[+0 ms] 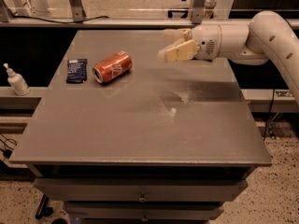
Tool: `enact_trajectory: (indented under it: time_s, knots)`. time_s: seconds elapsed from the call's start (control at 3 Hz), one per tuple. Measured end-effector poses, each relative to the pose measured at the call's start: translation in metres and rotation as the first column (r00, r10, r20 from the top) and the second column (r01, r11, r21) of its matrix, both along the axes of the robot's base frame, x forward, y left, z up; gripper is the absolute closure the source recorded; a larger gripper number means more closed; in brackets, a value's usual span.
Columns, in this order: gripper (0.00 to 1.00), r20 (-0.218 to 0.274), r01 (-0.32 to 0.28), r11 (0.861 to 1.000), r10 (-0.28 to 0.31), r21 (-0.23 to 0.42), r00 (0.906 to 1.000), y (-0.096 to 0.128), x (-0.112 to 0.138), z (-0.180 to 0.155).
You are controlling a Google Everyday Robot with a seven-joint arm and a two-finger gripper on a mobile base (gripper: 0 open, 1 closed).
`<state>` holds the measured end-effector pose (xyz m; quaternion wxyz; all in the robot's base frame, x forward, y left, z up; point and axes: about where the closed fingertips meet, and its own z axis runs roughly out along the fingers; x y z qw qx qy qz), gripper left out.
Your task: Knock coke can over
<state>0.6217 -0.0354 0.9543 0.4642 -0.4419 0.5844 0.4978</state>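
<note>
The coke can (112, 66), a red aluminium cylinder with white script, lies on its side on the bench (140, 134), out past the fingertips of the pincer (163, 44) and well apart from them, its silver end turned away from the pincer. Just beyond the can, farther from the pincer, a flat dark blue packet (76, 70) lies near that end. The pincer hangs above the bench's far half, its two pale blunt fingers (180, 52) spread and gripping nothing. The bench top is matte grey, smooth and scuffed below the pincer.
</note>
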Motion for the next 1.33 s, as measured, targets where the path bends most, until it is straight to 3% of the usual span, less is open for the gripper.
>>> enact_trajectory:
  time_s: [0.33,0.67,1.0,1.33]
  knots:
    - [0.0,0.127,0.037,0.999,-0.032,-0.034,0.9914,-0.044,0.01,0.003]
    - [0.0,0.278,0.031,0.996,-0.008,-0.078,0.9605,-0.075,0.012,0.013]
    - [0.0,0.305,0.028,0.997,-0.003,-0.078,0.9522,-0.077,0.012,0.02]
    - [0.0,0.305,0.028,0.997,-0.002,-0.078,0.9523,-0.077,0.012,0.02]
